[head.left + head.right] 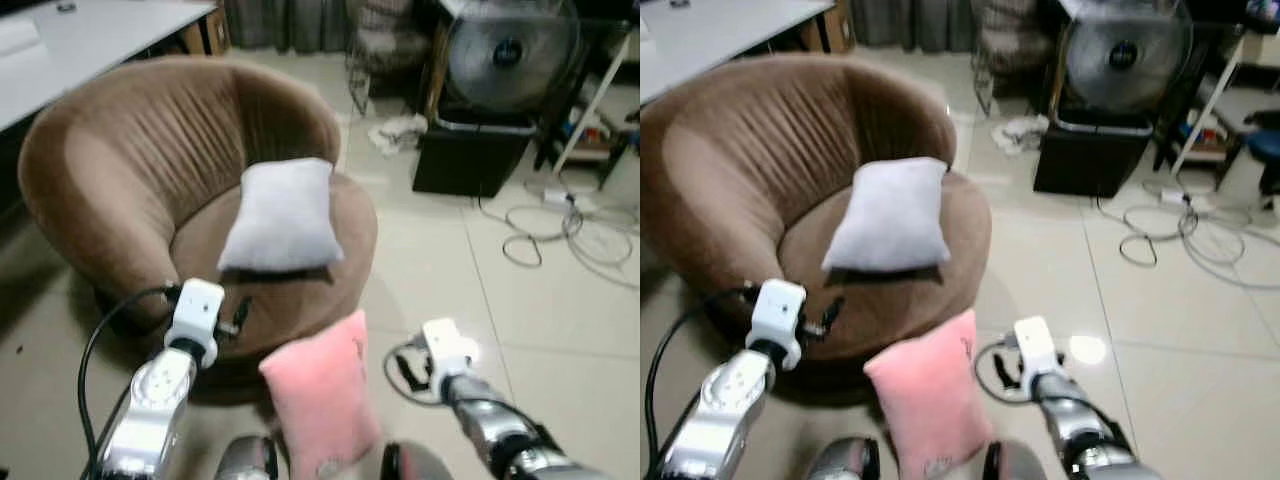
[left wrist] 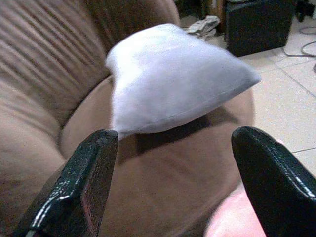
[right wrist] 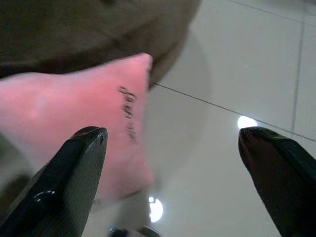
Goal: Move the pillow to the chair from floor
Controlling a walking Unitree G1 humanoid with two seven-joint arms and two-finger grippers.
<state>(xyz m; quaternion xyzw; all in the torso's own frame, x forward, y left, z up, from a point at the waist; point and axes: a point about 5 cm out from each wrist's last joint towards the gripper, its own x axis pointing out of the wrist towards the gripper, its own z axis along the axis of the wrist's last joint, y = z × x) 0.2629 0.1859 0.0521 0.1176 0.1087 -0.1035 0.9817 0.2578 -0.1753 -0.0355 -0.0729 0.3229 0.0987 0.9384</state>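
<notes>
One pink pillow (image 1: 322,400), soft, light and easily squashed by the look of it, stands upright between the two arms just in front of the brown velvety tub chair (image 1: 120,170), its lower edge out of view; a squeeze from both flanks would likely serve better than a pinch at a corner. Both the left gripper (image 2: 173,163) and right gripper (image 3: 173,163) have fingers spread wide, the pillow beside the right gripper's finger (image 3: 69,173). Beyond the left fingers, a plump white cushion (image 2: 168,79) rests on the ribbed seat, glossy floor tiles (image 3: 237,74) alongside.
</notes>
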